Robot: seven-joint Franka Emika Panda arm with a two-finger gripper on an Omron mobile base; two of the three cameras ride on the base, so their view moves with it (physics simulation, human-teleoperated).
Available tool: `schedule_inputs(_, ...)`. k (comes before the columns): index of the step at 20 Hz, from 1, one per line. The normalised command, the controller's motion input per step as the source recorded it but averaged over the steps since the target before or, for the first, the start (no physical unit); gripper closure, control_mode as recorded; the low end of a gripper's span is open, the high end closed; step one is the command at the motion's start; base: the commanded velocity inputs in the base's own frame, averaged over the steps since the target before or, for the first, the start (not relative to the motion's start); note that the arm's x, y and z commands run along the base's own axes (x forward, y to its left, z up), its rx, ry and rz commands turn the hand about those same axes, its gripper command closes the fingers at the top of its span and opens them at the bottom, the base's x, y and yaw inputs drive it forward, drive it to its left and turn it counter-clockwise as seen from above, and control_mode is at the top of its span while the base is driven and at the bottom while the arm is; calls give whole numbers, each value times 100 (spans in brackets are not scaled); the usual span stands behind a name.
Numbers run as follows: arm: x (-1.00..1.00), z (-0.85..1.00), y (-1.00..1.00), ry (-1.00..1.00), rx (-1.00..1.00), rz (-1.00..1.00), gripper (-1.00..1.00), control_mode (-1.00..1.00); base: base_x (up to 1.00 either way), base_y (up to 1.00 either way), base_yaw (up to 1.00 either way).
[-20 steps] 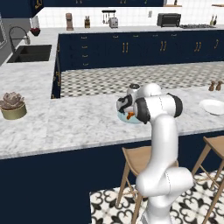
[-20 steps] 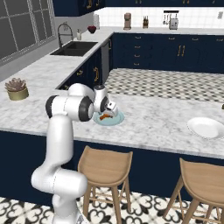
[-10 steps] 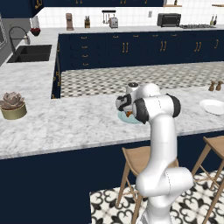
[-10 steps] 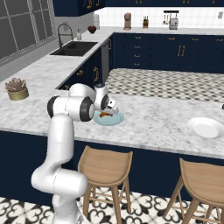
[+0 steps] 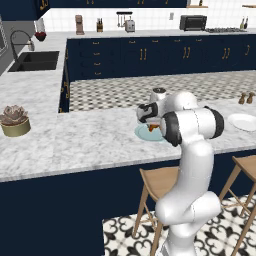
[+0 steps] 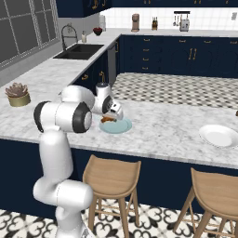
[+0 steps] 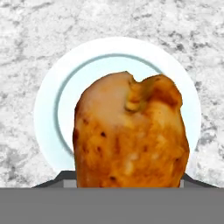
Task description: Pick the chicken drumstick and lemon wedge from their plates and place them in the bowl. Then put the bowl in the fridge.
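- The end effector [image 6: 111,116] hung low over the pale blue plate [image 6: 122,126] on the marble desk [image 6: 162,130], its jaws closed partway onto the chicken drumstick [image 7: 131,140]; the meat was thick enough to stop them well short of meeting.
- In the hand view the drumstick sat hard against the camera with the fat browned end foremost, rising from between the dark finger tips, which fits a grip across its body rather than on the thin bone end.
- The blue plate [image 7: 48,113] lay directly beneath the drumstick, so the piece had not yet been carried away; whether it had left the plate surface could not be told.
- From the left base view the orange-brown meat [image 5: 153,128] showed just under the wrist, above the same plate [image 5: 145,134].
- The white plate [image 6: 218,135] stood well apart along the desk toward the robot's right; anything lying on it was too small to make out.
- A potted succulent [image 5: 14,121] sat far off to the left, clear of the working area.
- Judged from this, the first pick was in hand, and the lemon wedge, bowl and fridge steps remained.
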Motion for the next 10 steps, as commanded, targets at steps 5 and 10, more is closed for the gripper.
schedule_inputs(5, -100, 100, 0, 6, 0, -3, 100, -100, 0, 0, 0)
schedule_inputs(10, -100, 85, 0, 3, 0, -2, 100, -100, 0, 0, 0)
